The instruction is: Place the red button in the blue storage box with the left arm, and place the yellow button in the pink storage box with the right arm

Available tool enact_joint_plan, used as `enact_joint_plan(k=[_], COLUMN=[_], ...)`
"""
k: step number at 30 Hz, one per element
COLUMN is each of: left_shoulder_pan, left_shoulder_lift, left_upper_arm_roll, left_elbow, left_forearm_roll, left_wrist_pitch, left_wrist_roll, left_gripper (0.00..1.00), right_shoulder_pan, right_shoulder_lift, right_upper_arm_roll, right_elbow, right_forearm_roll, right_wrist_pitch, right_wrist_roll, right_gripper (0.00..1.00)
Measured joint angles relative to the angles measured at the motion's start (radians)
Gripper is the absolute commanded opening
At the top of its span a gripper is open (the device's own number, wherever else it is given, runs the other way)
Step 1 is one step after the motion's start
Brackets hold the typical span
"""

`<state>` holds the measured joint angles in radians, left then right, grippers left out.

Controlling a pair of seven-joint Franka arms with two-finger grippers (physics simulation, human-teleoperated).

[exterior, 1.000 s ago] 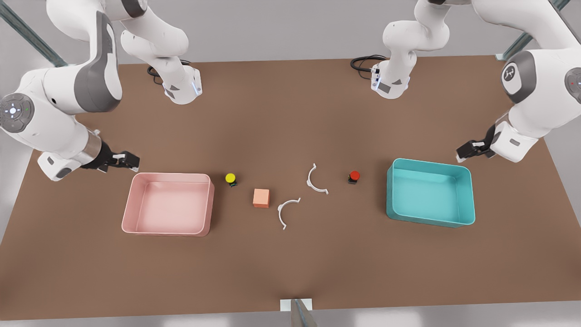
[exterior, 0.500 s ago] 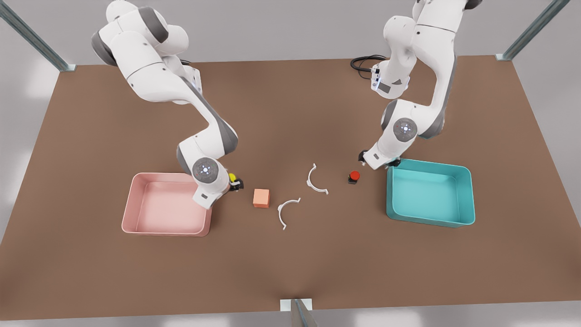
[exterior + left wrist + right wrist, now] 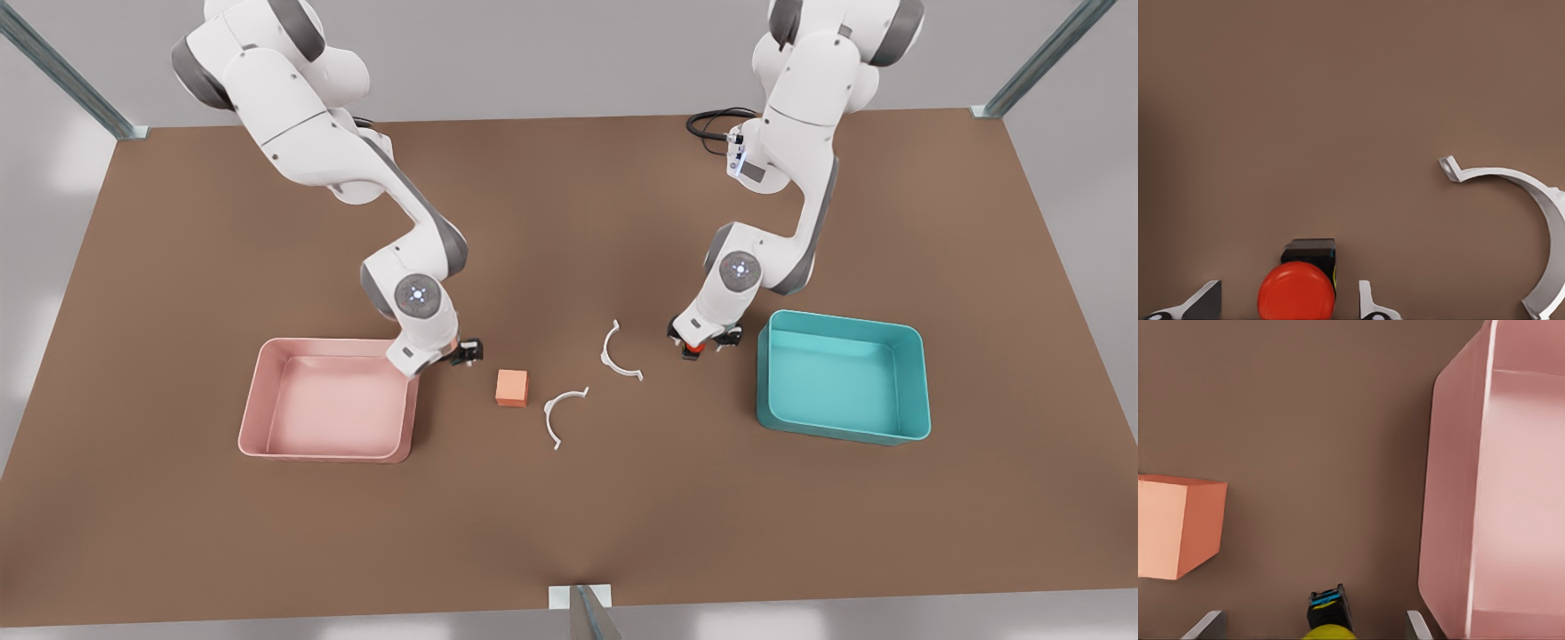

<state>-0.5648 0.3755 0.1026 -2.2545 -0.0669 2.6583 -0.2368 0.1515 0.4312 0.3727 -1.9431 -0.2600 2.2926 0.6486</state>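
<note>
A: On the brown surface (image 3: 569,498), near the middle: two Franka arms, each lowered over a button. Grasp step for both, by the look of it.

B: Left gripper (image 3: 1281,303) first?

A: At the front view's right, beside the blue storage box (image 3: 843,376). Fingers (image 3: 1368,305) spread apart, one on each side of the red button (image 3: 1297,291), not yet touching. Nothing gripped.

B: And the right gripper (image 3: 1315,623)?

A: At the front view's left, just beside a corner of the pink storage box (image 3: 1498,487). Fingers (image 3: 1417,625) likewise wide apart, straddling the yellow button (image 3: 1328,631). Empty too.

B: Look of the buttons?

A: Red: a round, glossy dome on a small black base, upright, still on the surface. Yellow: a yellow cap on a black base with a blue band, also upright on the surface.

B: Next move, probably?

A: Closing squarely on each small base or cap, then lifting and carrying sideways over the box wall. Small round parts, so likely easy to squeeze out of the grip.

B: Anything else nearby?

A: An orange cube (image 3: 512,388) and two white curved clips (image 3: 619,352), apart from both buttons.
</note>
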Motion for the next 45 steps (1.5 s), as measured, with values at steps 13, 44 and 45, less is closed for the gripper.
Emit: enact_joint_plan(k=[13, 44, 45], left_shoulder_pan=[0.002, 0.146, 0.146], left_shoulder_lift=[0.018, -0.040, -0.040], left_upper_arm_roll=[0.000, 0.423, 0.423], left_elbow=[0.025, 0.246, 0.246], left_forearm_roll=[0.002, -0.222, -0.222], left_wrist_pitch=[0.024, -0.386, -0.387], left_wrist_roll=[-0.048, 0.526, 0.544], left_gripper=[0.52, 1.00, 1.00], right_shoulder_pan=[0.003, -0.009, -0.009], right_shoulder_lift=[0.029, 0.076, 0.076], right_upper_arm_roll=[0.014, -0.017, -0.018], right_elbow=[-0.112, -0.168, -0.168], right_forearm_roll=[0.018, -0.007, -0.007], right_wrist_pitch=[0.099, 0.260, 0.260], right_wrist_roll=[0.103, 0.123, 0.121], right_gripper=[1.00, 0.60, 0.58])
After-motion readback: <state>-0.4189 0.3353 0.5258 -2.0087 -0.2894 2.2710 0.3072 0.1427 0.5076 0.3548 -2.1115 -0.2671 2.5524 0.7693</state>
